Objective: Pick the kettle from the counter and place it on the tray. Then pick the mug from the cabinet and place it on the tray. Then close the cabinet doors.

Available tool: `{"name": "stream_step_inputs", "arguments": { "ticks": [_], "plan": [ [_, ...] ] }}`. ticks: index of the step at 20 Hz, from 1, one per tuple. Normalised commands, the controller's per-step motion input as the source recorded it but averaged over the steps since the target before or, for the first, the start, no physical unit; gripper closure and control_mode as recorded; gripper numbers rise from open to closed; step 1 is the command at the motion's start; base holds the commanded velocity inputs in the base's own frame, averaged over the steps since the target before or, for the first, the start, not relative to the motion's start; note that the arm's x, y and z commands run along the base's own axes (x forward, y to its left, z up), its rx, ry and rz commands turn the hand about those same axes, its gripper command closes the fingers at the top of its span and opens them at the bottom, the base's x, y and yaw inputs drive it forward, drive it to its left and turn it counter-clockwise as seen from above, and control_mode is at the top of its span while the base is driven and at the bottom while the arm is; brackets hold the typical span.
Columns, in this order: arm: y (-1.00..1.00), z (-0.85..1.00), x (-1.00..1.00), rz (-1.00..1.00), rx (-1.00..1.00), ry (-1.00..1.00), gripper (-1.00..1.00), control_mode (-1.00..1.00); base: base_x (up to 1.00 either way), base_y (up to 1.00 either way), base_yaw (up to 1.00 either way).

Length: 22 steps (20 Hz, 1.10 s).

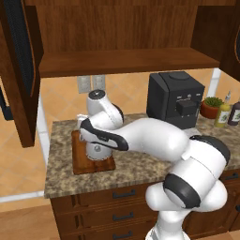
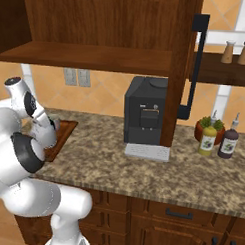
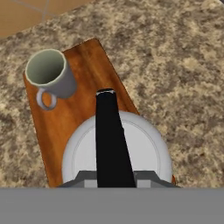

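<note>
One tray (image 3: 85, 103) lies on the desk (image 1: 140, 161), near the left end and close to the back edge. In the left base view some bare desk shows between the tray and the front edge, and a strip of bare desk shows between the tray and the left edge.

One kettle (image 3: 144, 151) sits on the tray, on one half of it. Its black handle (image 3: 111, 144) arches over the top. One mug (image 3: 50, 76) stands upright on the other half of the tray, near a corner. The mug and the kettle are close but do not touch. The mug's small handle points toward the tray's long edge.

The hand (image 1: 96, 149) hangs right over the kettle. Its fingertips can be seen on either side of the kettle's handle, holding it.

To the right of the tray there is a wide bare part of the desk. After that comes one big black coffee machine (image 2: 145, 115) by the back edge. Near the right end stand one red plant pot (image 2: 204, 128) and two bottles: a yellow one (image 2: 208, 137) and a dark one (image 2: 229, 140).

Above the desk, the cabinet (image 1: 126, 28) has one shelf (image 1: 126, 61). Two doors stand open, the left door (image 1: 18, 65) out to the left and the right door (image 2: 184, 71) in front of the coffee machine's right side.
</note>
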Motion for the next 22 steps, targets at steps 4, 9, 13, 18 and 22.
{"name": "stream_step_inputs", "arguments": {
  "ticks": [4, 9, 13, 18, 22],
  "plan": [
    [0.2, -0.37, 0.0, 0.01, 0.0, 0.01, 1.0, -1.0, 0.0, 0.0, 0.0],
    [0.14, -0.37, 0.0, 0.01, 0.0, 0.0, 1.0, -1.0, 0.0, 0.0, 0.0],
    [0.0, -0.25, 0.07, 0.0, 0.0, -0.01, 1.0, -1.0, 0.0, 0.0, 0.0],
    [0.0, -0.2, 0.28, 0.0, 0.0, 0.0, 1.0, -1.0, 0.0, 0.0, 0.0],
    [0.0, -0.07, 0.28, 0.0, 0.0, 0.0, 1.0, -1.0, 0.0, 0.0, 0.0]
  ]
}}
